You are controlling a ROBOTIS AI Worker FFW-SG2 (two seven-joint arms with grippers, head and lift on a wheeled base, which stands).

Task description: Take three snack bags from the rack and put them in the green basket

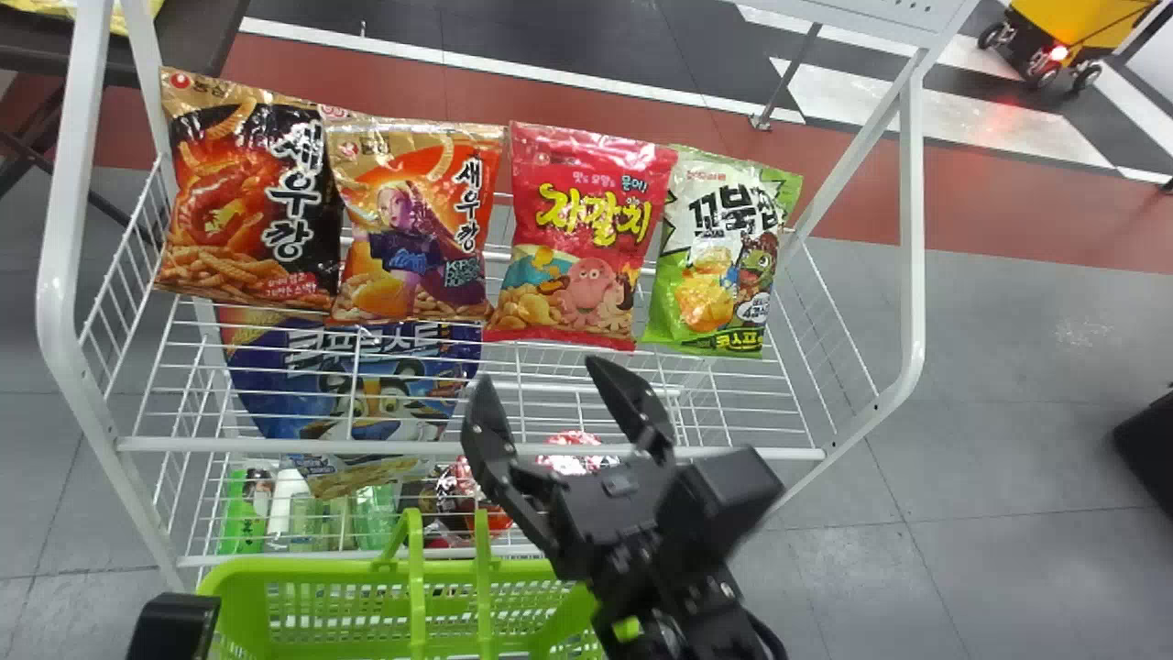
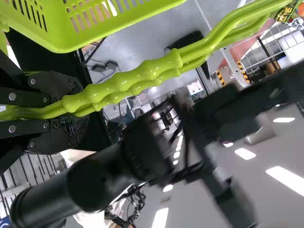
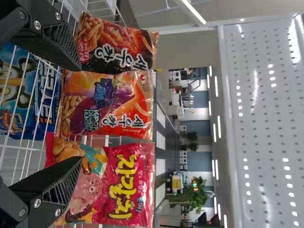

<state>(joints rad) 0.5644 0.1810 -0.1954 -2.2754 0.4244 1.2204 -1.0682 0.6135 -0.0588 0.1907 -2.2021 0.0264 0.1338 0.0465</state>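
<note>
Fingers [image 1: 486,431] apart, the right gripper [image 1: 539,374] slants far and leftward over the white wire rack [image 1: 275,445], near the shiny red snack bag [image 1: 586,234]. At near left, the left gripper [image 1: 174,628] clamps the ridged handles [image 2: 123,78] of the green plastic basket [image 1: 321,566].

Floor [image 1: 1026,330]: grey tile, thin joints, seen from my head view. Beyond it, a red band [image 1: 999,234], then dark and white markings. Dark table [image 1: 55,41] far left; yellow wheeled cart [image 1: 1077,23] far right, red light glowing. My right wrist view gives blue-grey wall panels [image 3: 195,130] alternating with white, a leafy plant [image 3: 194,194] and lit ceiling strips [image 3: 219,128].
</note>
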